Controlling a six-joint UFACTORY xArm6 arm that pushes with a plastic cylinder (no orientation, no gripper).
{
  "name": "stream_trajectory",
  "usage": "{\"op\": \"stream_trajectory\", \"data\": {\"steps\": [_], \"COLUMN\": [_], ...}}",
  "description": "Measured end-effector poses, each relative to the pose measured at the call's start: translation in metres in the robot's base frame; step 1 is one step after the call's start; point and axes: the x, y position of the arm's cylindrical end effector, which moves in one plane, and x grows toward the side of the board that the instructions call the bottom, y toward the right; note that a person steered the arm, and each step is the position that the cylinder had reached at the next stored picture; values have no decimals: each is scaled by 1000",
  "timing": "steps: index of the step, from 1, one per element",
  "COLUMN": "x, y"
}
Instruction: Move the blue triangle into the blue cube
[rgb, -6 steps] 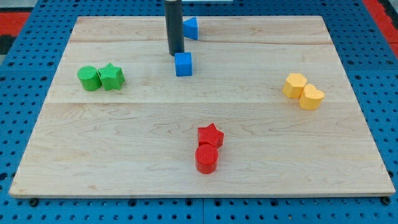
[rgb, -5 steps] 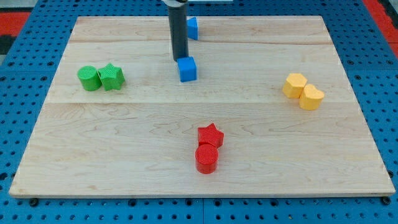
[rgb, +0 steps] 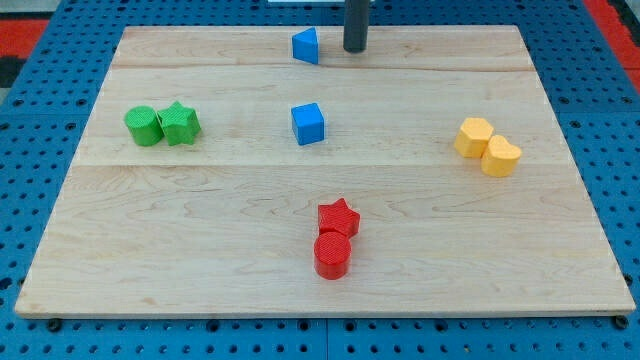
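The blue triangle (rgb: 306, 46) sits near the board's top edge, a little left of centre. The blue cube (rgb: 308, 124) lies below it, apart from it by a clear gap. My tip (rgb: 355, 50) is at the view's top, just right of the blue triangle and not touching it. It is well above and right of the blue cube.
A green cylinder (rgb: 143, 126) and green star (rgb: 180, 123) touch at the left. Two yellow blocks (rgb: 488, 147) touch at the right. A red star (rgb: 338, 217) and red cylinder (rgb: 332, 254) touch at the bottom centre. The wooden board (rgb: 200, 230) lies on blue pegboard.
My tip left the blue cube's top left side and moved up and right, to the right of the blue triangle. The blue cube ended slightly lower and to the right.
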Motion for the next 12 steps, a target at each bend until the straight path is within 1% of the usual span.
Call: {"op": "stream_trajectory", "data": {"steps": [1,2,3,4,5,6,7,8,9,10,11,12], "x": [-18,15,28,2,1,37,5,6,49,46,17,28], "y": [-29,-45,-55,-113,-151,-138,-126,-94,-76,-93,-106,-138]}}
